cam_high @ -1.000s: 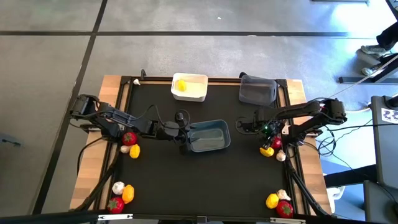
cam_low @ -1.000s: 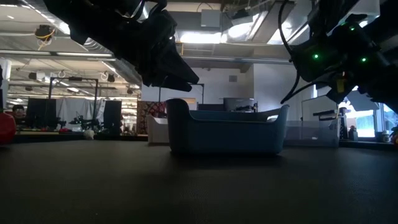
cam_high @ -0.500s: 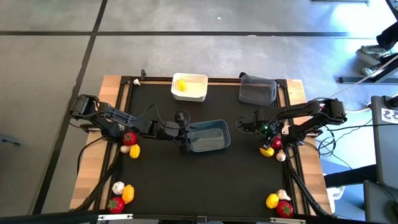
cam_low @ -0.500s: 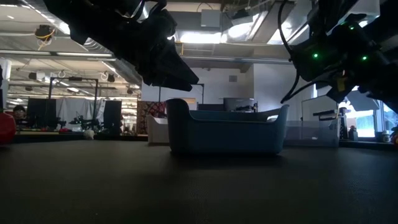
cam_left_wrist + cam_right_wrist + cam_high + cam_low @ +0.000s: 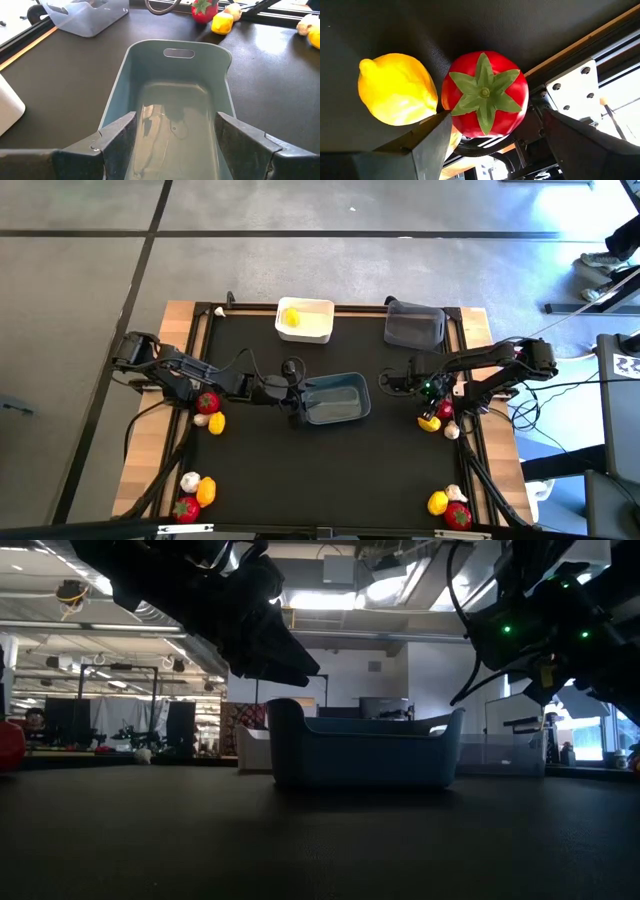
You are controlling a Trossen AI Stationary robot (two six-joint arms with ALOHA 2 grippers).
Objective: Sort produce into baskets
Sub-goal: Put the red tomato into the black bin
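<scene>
Produce in small groups on the black table [image 5: 350, 460], mostly near its edges. At left edge: red piece [image 5: 207, 402], yellow piece [image 5: 216, 422] and garlic bulb [image 5: 201, 419], close together. At near-left corner: second bulb [image 5: 189, 481], orange piece [image 5: 206, 491], second red piece [image 5: 187, 508]. At near-right corner: yellow one [image 5: 437, 502], pale bulb [image 5: 455, 493] and red one [image 5: 458, 515], touching or almost. One more small bulb [image 5: 219, 311] alone at far-left corner.

White basket [image 5: 305, 321] at far edge, with one yellow fruit [image 5: 290, 317] inside. Dark grey basket [image 5: 415, 325] to its right, looks empty. Blue-grey basket [image 5: 335, 398] in the middle of table, nothing inside in the left wrist view.

Left gripper [image 5: 299, 402] over the left end of blue-grey basket. Fingers [image 5: 117, 135] apart, one on each side of the basket end, holding nothing. In the low view, raised a little above the rim, not touching.

Right gripper [image 5: 497, 112] at the right edge, directly over tomato [image 5: 485, 94] with green star top. Fingers [image 5: 580, 145] apart, tomato between them, not clamped. Lemon [image 5: 395, 89] just beside the tomato, touching or nearly. Small bulb [image 5: 452, 431] next to these two.
</scene>
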